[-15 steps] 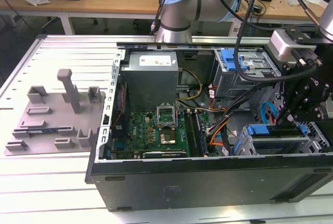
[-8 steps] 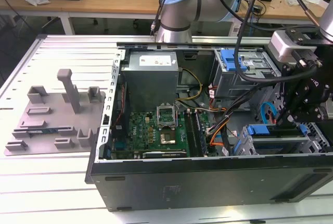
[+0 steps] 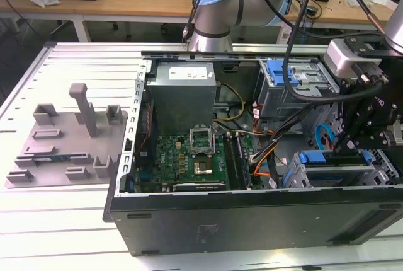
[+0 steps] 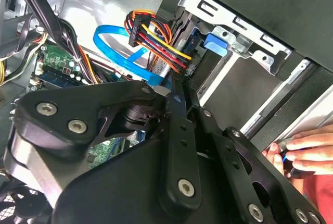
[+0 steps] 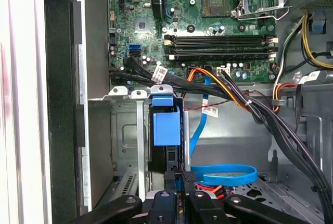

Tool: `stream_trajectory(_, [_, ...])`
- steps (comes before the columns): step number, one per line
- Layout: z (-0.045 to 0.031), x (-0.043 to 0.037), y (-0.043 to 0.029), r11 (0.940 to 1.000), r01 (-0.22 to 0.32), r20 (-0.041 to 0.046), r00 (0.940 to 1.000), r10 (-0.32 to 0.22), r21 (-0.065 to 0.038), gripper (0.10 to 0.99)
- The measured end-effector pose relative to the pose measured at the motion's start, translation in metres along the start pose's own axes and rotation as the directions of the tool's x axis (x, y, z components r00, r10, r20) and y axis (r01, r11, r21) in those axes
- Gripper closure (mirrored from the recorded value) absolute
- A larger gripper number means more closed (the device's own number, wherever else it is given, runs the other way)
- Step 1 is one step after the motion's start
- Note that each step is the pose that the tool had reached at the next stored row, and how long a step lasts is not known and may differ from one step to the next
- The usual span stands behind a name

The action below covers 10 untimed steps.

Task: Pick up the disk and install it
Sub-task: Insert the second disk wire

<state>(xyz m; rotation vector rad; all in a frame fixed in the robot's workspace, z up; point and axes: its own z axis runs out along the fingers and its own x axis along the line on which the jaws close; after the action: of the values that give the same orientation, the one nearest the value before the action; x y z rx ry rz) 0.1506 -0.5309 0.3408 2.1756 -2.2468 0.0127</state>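
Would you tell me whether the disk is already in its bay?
In: the disk stands inside the metal bay, blue frame showing, with the tool at its end.

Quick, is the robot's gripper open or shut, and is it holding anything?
Gripper: shut, fingers pressed together at the rear edge of the disk, which sits in the drive cage; a grip on it cannot be confirmed.

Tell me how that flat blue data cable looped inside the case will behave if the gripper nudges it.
The blue data cable is a thin flat ribbon curled in a loose loop, so it would probably flex and spring aside, not resist. It looks light, lying free over the case floor. Its end runs down beside the gripper, so a push could tug its connector.
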Motion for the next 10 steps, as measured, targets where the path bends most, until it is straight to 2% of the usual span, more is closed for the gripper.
stream_trajectory(10, [0.0009,0.0002,0.0010,1.0000,0.003,0.0006,1.0000,-0.003,0.000,0.914])
